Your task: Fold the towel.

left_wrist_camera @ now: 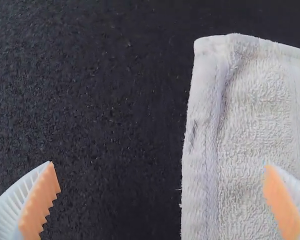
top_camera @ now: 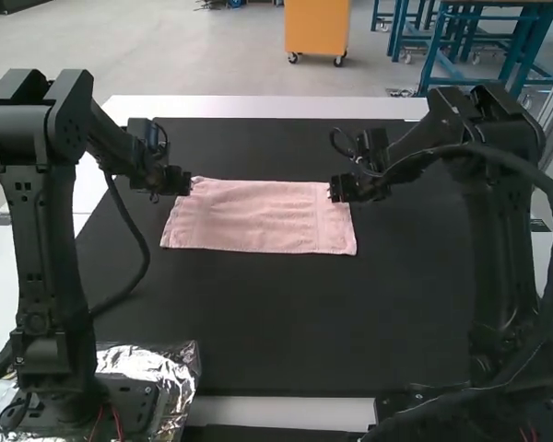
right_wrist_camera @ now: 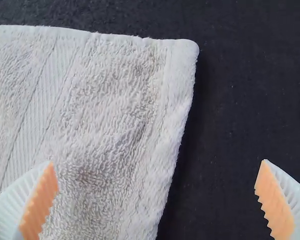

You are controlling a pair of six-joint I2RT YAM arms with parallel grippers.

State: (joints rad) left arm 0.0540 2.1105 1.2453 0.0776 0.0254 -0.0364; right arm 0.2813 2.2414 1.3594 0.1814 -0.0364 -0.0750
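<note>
In the high view the pink towel (top_camera: 263,217) lies spread as a wide, fairly smooth rectangle on the black mat. My left gripper (top_camera: 186,181) is at its far left corner, my right gripper (top_camera: 335,189) at its far right corner. The left wrist view has the left gripper (left_wrist_camera: 162,192) open, its fingers apart over the side edge of the towel (left_wrist_camera: 255,115). Likewise open, the right gripper (right_wrist_camera: 157,192) has one finger over the towel (right_wrist_camera: 100,110) and the other over the mat. Nothing is held between either pair of fingers.
The black mat (top_camera: 258,318) covers most of the white table (top_camera: 258,107). Crumpled silver foil (top_camera: 152,362) lies around the left arm's base at the near left. Dark cables hang along both arms.
</note>
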